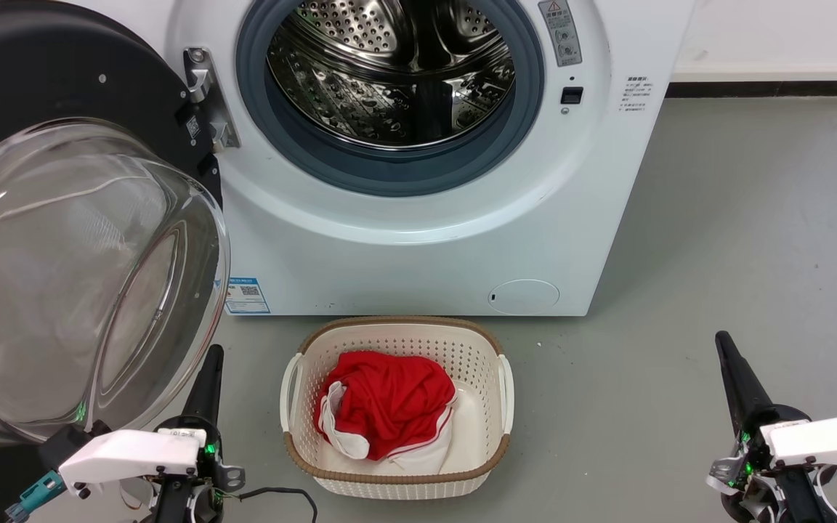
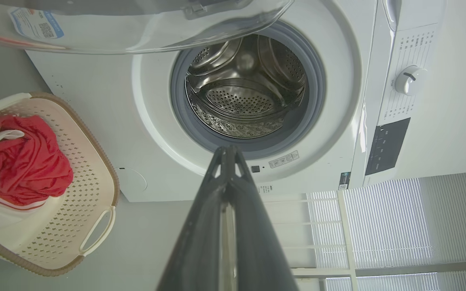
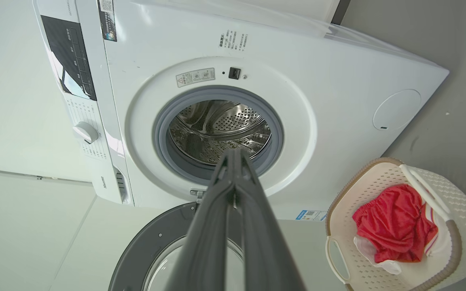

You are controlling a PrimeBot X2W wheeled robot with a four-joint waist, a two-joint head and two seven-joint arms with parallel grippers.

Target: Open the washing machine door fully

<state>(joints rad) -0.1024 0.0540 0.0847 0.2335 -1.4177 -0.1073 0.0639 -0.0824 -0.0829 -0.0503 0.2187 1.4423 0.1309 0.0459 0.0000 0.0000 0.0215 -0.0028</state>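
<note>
Washing machine door (image 1: 77,240) swung wide on its left-side hinge, clear of the drum opening of the washing machine (image 1: 418,247). Left hand (image 1: 213,354) has fingers pressed together, holding nothing, just beside the lower edge of the door's glass; contact not discernible. Right hand (image 1: 724,343) likewise closed and empty, well apart over the floor. Basket (image 1: 397,481) with red garment (image 1: 389,403) sits in front of the machine.

A laundry area: a white front-loading washing machine (image 1: 404,240) stands on a grey floor (image 1: 716,254), a laundry basket (image 1: 397,323) holding a red garment (image 1: 389,399) before it.
</note>
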